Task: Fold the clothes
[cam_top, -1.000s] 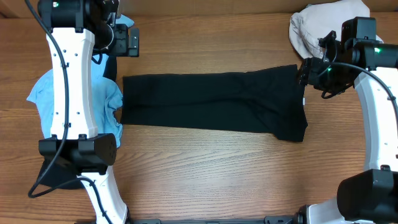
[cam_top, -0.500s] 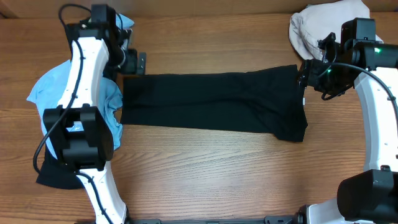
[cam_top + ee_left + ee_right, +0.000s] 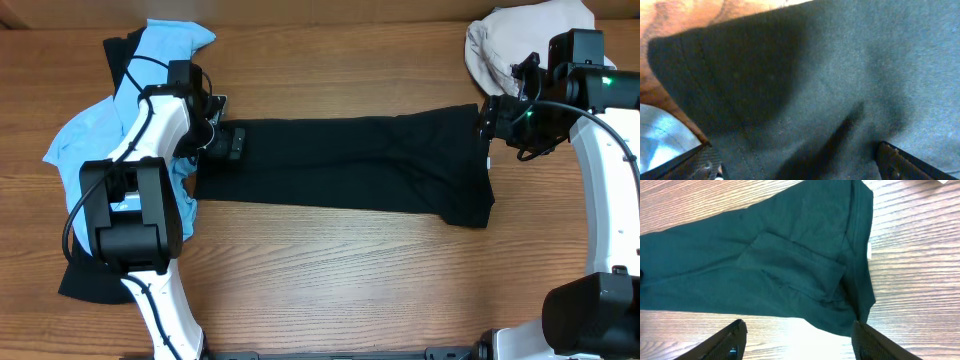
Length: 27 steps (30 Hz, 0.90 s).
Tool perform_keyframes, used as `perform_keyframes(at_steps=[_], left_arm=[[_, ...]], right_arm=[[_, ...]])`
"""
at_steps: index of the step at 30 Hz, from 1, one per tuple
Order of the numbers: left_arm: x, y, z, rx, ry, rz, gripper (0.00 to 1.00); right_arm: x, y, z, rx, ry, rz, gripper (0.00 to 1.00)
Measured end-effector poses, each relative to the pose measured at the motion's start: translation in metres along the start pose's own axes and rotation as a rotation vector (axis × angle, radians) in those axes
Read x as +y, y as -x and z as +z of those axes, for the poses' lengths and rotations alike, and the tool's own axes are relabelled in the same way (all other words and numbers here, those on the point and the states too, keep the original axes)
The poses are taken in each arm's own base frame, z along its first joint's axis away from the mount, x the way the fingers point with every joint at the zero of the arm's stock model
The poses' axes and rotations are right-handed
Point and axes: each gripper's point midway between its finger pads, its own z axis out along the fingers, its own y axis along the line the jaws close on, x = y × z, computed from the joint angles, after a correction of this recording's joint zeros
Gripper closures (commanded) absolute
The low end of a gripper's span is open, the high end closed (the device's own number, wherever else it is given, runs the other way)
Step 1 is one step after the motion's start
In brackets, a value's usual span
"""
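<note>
The black shirt [image 3: 340,165] lies on the wooden table as a long folded strip running left to right. It has a small white label [image 3: 489,160] at its right end. My left gripper [image 3: 232,143] is open, low over the shirt's left end. In the left wrist view the black cloth [image 3: 805,75] fills the frame between the spread fingers [image 3: 687,165]. My right gripper [image 3: 487,118] is open and empty at the shirt's upper right corner. In the right wrist view the shirt [image 3: 780,265] lies just beyond that gripper [image 3: 800,345], which is over bare wood.
A light blue garment [image 3: 80,150] lies at the left under my left arm, with its edge in the left wrist view [image 3: 660,135]. Another black garment [image 3: 85,280] lies at the front left. An off-white garment [image 3: 510,40] is heaped at the back right.
My left arm has swung from the back left corner down and right onto the shirt's left end. The right arm and the shirt have not moved.
</note>
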Motion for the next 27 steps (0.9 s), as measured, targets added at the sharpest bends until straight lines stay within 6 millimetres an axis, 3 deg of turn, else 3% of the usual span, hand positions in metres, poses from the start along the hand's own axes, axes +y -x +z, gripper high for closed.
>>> perform_keyframes(at_steps=[11,21,27], left_arm=[[0.003,0.001,0.001,-0.013,0.008,0.017,0.04],[0.006,-0.01,0.001,0.012,0.009,0.009,0.04],[0.008,-0.012,0.003,-0.028,0.026,0.009,0.13]], right_arm=[[0.0,-0.001,0.0,0.005,0.0,0.001,0.29],[0.0,0.001,0.0,-0.004,0.0,-0.001,0.29],[0.0,0.001,0.0,-0.004,0.0,-0.002,0.29]])
